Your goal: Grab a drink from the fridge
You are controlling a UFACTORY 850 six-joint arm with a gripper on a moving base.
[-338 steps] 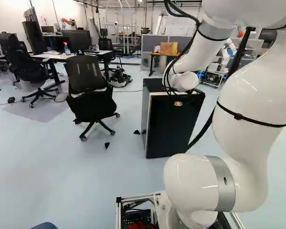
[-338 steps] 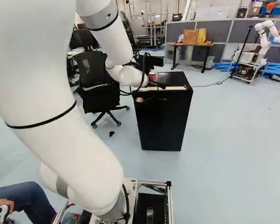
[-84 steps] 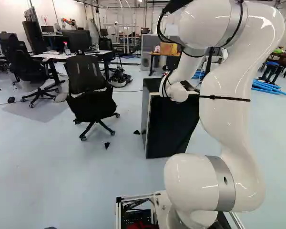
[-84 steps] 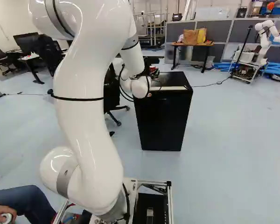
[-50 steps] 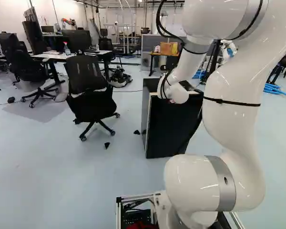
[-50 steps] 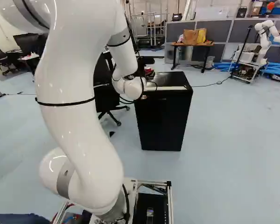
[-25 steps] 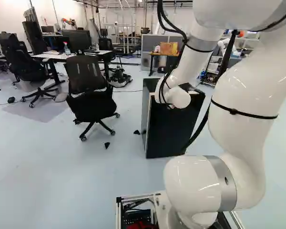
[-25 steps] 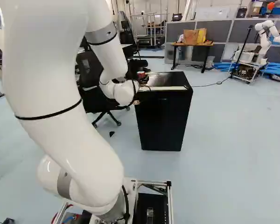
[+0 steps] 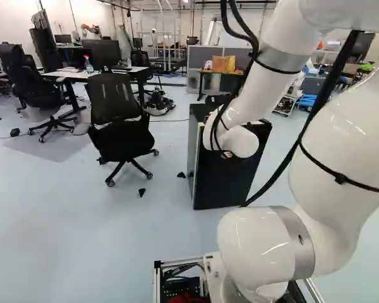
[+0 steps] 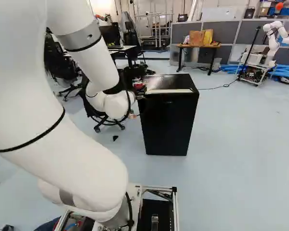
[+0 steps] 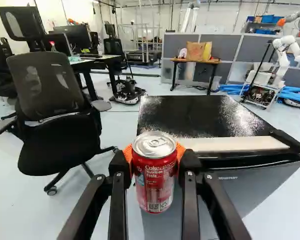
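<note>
Pale floor [image 9: 82, 221], black fridge [image 10: 168, 125]; claw [image 11: 154, 152] pinching a soda can [image 11: 154, 182] beside it.
Likely full, slick, dentable: hold midway, gently.

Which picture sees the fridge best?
The right base view: the fridge shows its top and nearly all its front. In the left base view, the arm covers part of both. The wrist view is close, but the can and gripper hide some front.

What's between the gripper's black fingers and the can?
Only the orange pads of the gripper. They meet the red can from both sides, with no gap or other thing showing there. The wrist view shows it.
</note>
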